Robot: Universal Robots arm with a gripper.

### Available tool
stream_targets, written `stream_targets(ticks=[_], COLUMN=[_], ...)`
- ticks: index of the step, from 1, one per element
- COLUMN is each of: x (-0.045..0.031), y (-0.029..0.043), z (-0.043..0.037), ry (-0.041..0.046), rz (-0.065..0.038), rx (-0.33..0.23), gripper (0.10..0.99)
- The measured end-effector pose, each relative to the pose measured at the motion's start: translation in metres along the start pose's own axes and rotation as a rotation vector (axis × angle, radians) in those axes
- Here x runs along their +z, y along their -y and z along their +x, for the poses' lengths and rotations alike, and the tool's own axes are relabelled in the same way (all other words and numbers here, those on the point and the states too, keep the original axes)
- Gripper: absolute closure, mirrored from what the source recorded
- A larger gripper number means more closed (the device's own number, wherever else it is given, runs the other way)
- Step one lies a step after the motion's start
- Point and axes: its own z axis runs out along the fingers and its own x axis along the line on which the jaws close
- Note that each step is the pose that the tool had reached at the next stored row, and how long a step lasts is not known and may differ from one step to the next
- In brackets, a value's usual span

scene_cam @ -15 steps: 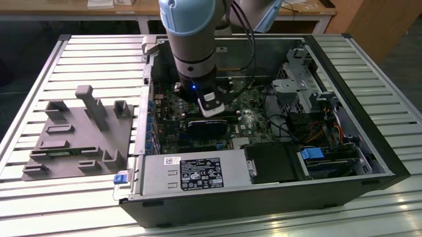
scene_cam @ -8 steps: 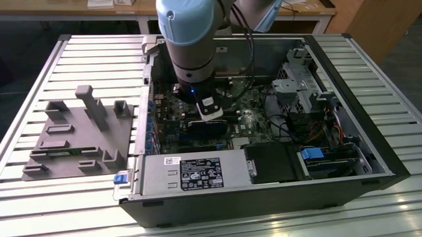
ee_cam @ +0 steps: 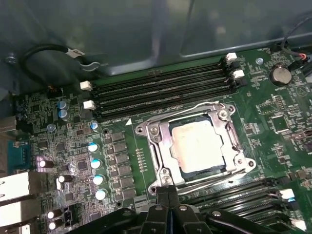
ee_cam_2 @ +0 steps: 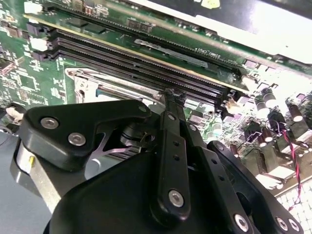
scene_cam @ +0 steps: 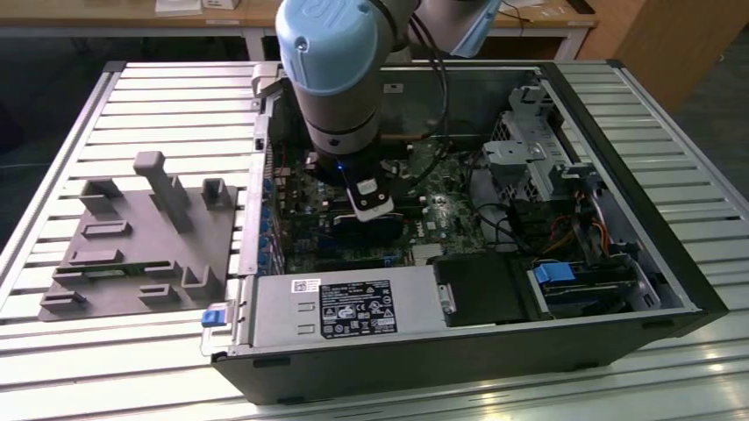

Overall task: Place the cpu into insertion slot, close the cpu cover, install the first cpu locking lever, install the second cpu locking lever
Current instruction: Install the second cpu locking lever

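Observation:
The cpu [ee_cam: 197, 145], a bright, pale square, lies in the insertion slot [ee_cam: 146, 130] on the green motherboard. The silvery cpu cover [ee_cam: 163, 142] is folded down around it as a frame. One thin wire lever [ee_cam: 195, 108] runs along the side nearest the memory slots, and another [ee_cam: 219, 176] runs along the opposite side. My gripper [ee_cam: 168, 190] is shut, its black fingertips pressed together just off that second lever's side of the socket, with nothing visible between them. The second wrist view puts the gripper [ee_cam_2: 171, 95] low over the socket's metal corner [ee_cam_2: 83, 85]. In the exterior view the gripper [scene_cam: 372, 210] reaches down into the open case.
Long black memory slots [ee_cam: 161, 87] flank the socket, with a row of capacitors [ee_cam: 95, 163] beside it. A grey power supply box [scene_cam: 339, 307] fills the case's near side and a drive cage [scene_cam: 538, 158] stands at the exterior view's right. A grey fixture [scene_cam: 140, 237] sits outside the case.

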Motion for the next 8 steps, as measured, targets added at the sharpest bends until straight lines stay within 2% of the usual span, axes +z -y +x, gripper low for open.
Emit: stream_targets(ticks=[8], x=[0.0051], y=[0.0031], z=[0.0055], ry=[-0.006], rz=[-0.015], rx=[-0.005], gripper=[0.984])
